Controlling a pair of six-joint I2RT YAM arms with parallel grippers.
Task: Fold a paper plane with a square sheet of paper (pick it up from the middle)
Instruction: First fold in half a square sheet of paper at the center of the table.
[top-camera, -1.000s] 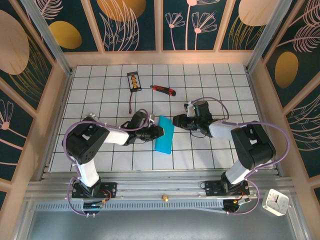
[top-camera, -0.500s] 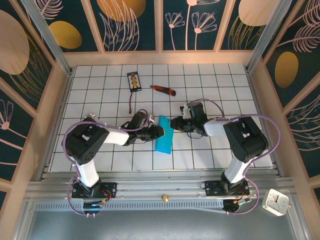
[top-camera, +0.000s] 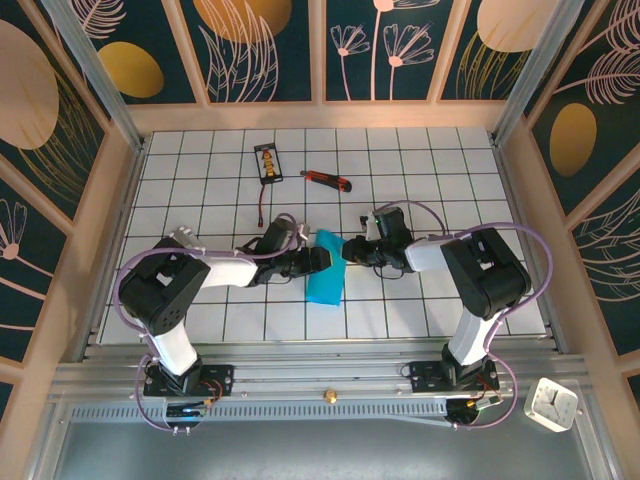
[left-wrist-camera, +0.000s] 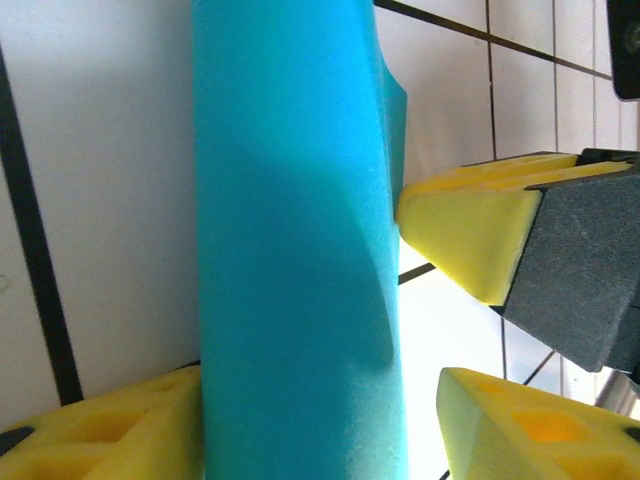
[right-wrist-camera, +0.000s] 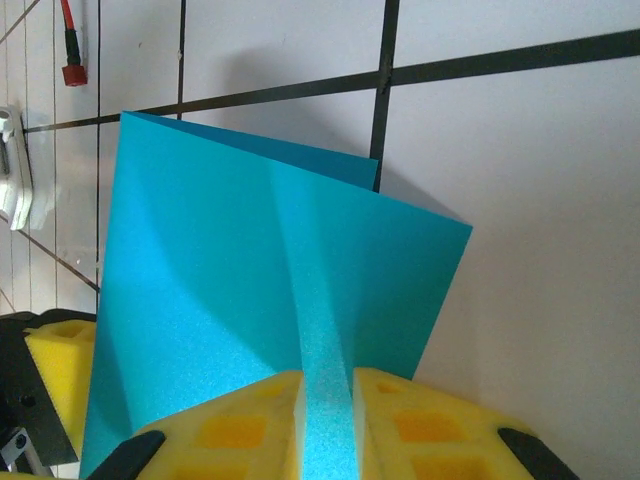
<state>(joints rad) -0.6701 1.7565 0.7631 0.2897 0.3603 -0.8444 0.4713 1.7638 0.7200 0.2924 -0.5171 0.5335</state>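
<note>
Lying on the white tiled table (top-camera: 400, 300) roughly midway between the two arms, the blue paper (top-camera: 324, 285) is folded into a long narrow shape. Its near end rests free and flat on the tiles, and its far end sits between the two grippers. The left gripper (top-camera: 323, 259) reaches in from the left with its jaws apart. The paper runs between its yellow pads, close against one and clear of the other, so it holds nothing. The right gripper (right-wrist-camera: 327, 425) comes in from the right and is closing on the paper, with a narrow strip of blue showing between its pads (right-wrist-camera: 235, 430). I judge the paper to be very light, thin and limp. It will bend, slide on the smooth tiles and lift at a touch, and a hard or skewed pinch could leave a stray crease or tear an edge. The best hold looks to be a folded ridge near the middle, where the doubled layers stiffen it, while the other gripper presses it flat. Farther off, a red-and-black knife (top-camera: 327, 180) lies well apart from the paper.
</note>
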